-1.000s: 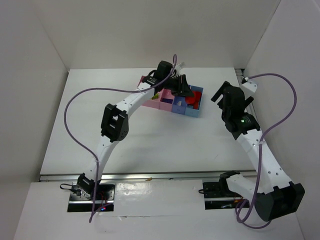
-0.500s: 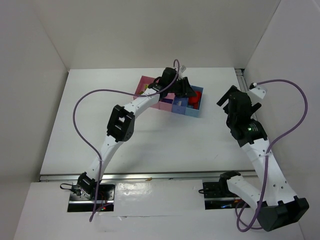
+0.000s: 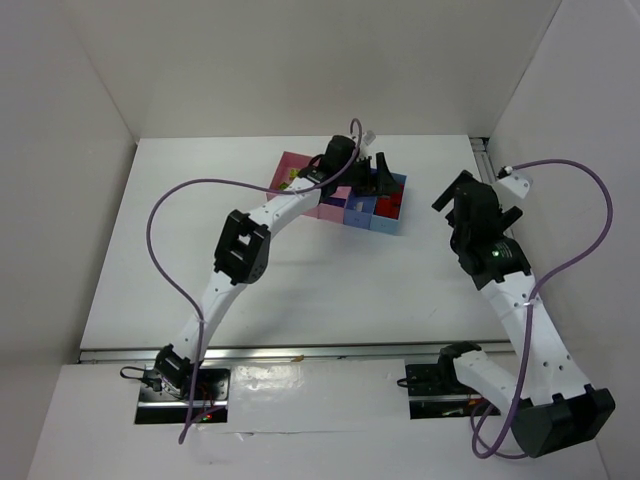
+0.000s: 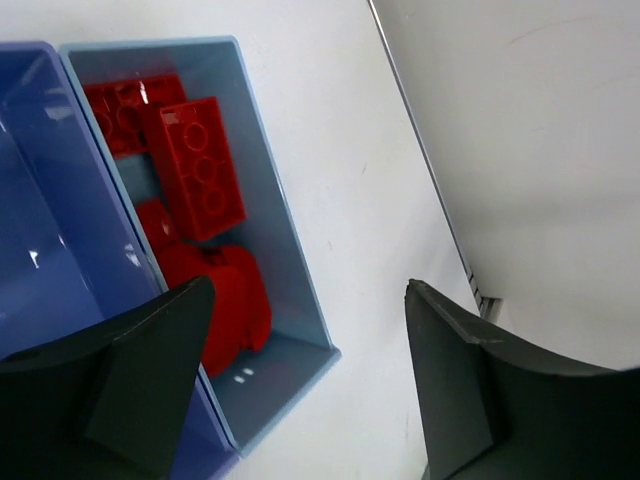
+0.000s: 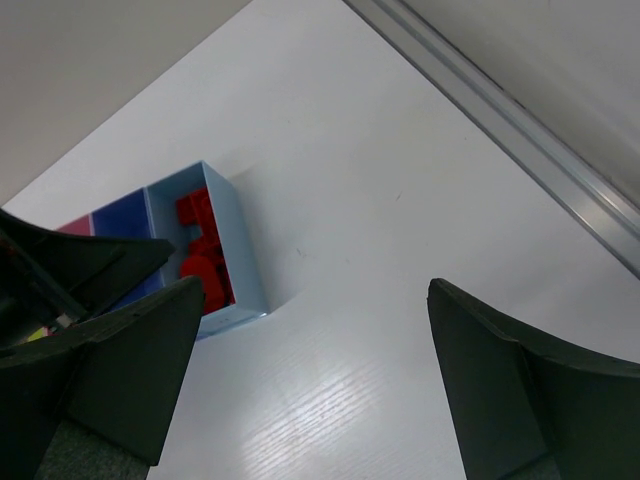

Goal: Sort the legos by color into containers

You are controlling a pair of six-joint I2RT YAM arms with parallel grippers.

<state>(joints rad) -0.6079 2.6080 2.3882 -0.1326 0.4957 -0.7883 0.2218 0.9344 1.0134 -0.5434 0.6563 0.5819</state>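
Clearly, glossy red legos, studs showing, lie heaped in the light-blue compartment; the left pincer and right pincer both gape wide, empty.

This looks like a robotics lab test cell rather than a home or a shop. A plain white worktop is boxed in by bare white panels on the left, back and right. The left arm and the right arm, both white and black, are bolted at the near edge by an aluminium rail. Loose purple cables loop up to their wrists, and a green status light glows on the right one. Coloured plastic bins holding toy bricks sit at the back like test props.
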